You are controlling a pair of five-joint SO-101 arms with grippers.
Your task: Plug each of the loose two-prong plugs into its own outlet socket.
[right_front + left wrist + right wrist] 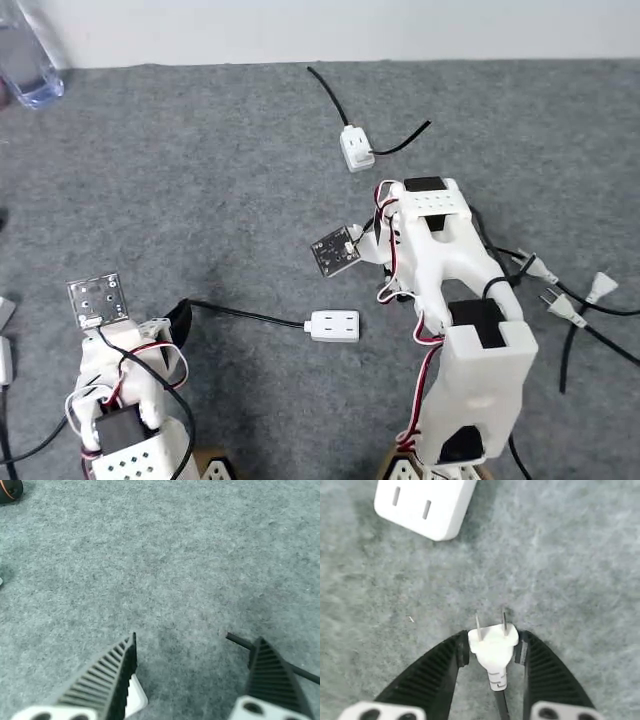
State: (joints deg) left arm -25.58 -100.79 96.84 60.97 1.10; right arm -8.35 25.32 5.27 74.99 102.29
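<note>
Right tool (493,642) clamps a white two-prong plug (492,647), black cord (501,706) trailing.

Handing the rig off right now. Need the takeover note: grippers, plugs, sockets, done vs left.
Left gripper: jaws open, empty, low over the carpet, next to a black cable.
Right gripper: shut on a white plug. Prongs point left but are not in yet.
Outlet strip: on the carpet between the arms, slots look empty.
Three loose plugs lie on the robot's right.
Done: one plug grasped. Left: seat it, then plug in the rest.
</note>
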